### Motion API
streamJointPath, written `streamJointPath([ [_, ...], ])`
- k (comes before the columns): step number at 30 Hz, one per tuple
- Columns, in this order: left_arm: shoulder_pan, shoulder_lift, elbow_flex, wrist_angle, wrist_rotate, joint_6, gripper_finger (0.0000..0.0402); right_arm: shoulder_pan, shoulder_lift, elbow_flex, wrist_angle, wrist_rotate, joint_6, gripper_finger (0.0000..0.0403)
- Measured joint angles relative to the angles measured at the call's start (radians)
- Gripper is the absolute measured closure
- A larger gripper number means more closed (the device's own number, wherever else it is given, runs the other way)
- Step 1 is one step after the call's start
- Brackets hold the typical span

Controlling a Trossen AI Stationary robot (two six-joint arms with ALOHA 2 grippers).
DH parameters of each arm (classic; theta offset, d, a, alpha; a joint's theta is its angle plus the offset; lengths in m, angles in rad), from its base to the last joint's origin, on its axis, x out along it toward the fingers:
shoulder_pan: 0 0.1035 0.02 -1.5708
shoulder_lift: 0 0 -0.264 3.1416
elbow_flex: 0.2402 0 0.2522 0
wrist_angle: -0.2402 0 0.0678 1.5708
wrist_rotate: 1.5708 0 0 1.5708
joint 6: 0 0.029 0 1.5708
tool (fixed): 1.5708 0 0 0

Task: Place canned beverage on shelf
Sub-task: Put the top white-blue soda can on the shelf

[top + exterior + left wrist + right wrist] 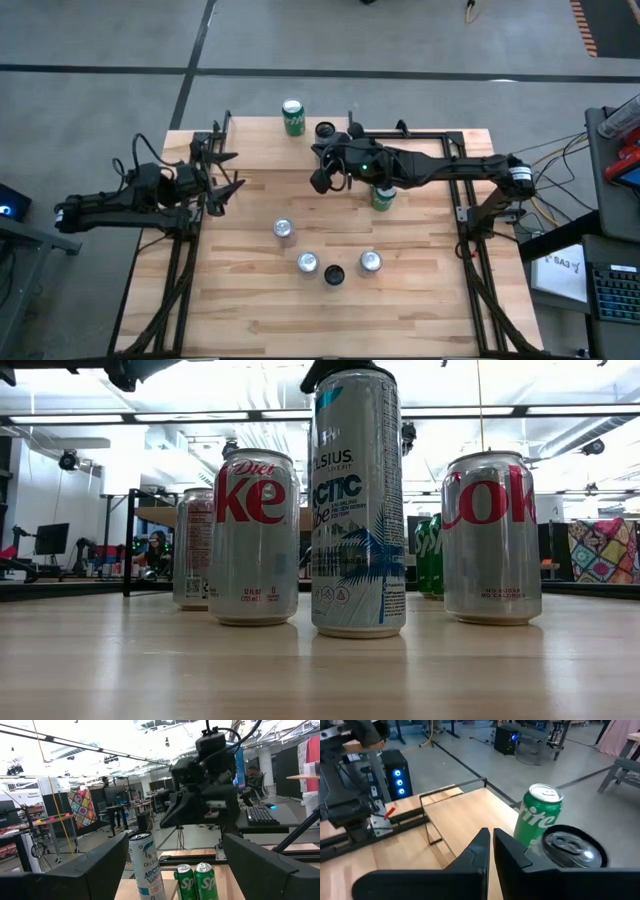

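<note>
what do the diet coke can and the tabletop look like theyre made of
Diet Coke can: likely thin aluminium with a glossy printed silver finish; ceiling lights streak down its side.

Tabletop: light wood, apparently butcher-block style; narrow strips with grain lines show in the high view. Its finish looks satin, though that is uncertain.

Light-wood table (420, 300) with black frame rails carries eight cans. Far edge: green Sprite can (293, 116) next to black-topped can (325, 131). Two more green cans (383, 197) right of centre. Near cluster: three silver cans (284, 230) (307, 263) (370, 262) plus tall Celsius can (333, 275). All upright.
</note>
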Motion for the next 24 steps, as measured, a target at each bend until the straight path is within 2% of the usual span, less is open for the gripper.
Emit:
streamJointPath([
  [8,0.0,0.006,0.0,0.002,0.0,0.0,0.0092,-0.006,0.06,-0.002,0.048,0.003,-0.001,0.0391],
  [14,0.0,0.006,0.0,0.002,0.0,0.0,0.0092,-0.008,0.067,-0.002,0.034,0.1,0.009,0.0391],
  [24,0.0,0.006,0.0,0.002,0.0,0.0,0.0092,-0.02,0.067,-0.002,-0.01,0.129,0.032,0.0391],
])
